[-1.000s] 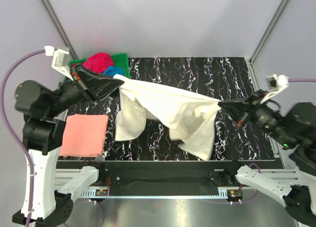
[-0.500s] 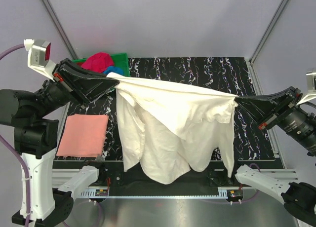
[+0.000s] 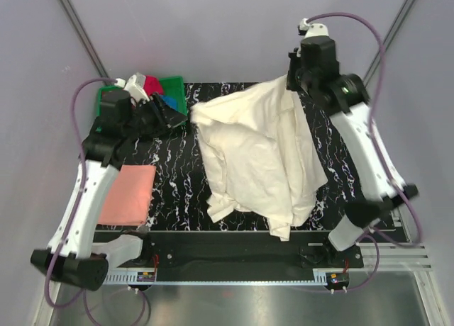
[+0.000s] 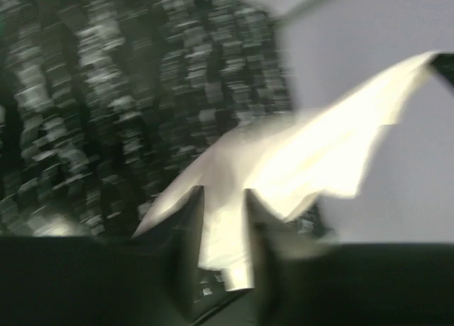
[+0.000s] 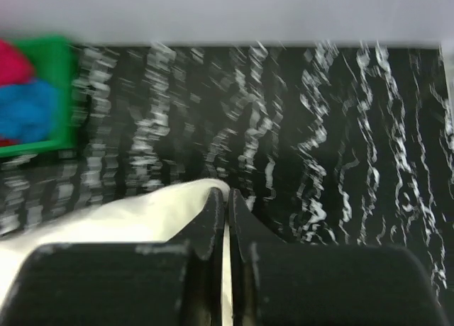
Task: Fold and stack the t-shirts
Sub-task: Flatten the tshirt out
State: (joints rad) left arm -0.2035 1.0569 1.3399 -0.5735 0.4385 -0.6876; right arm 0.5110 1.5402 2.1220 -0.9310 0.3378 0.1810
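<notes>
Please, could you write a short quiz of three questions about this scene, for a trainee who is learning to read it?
1. True or false: the salmon-pink t-shirt lies crumpled inside the green crate.
2. What does the right gripper pinch? A the cream t-shirt; B the salmon-pink t-shirt; C nothing.
3. Fill in: the blue t-shirt and the magenta-red t-shirt lie in the green ____.
Key: 1 false, it lies folded flat on the table; 2 A; 3 crate.
</notes>
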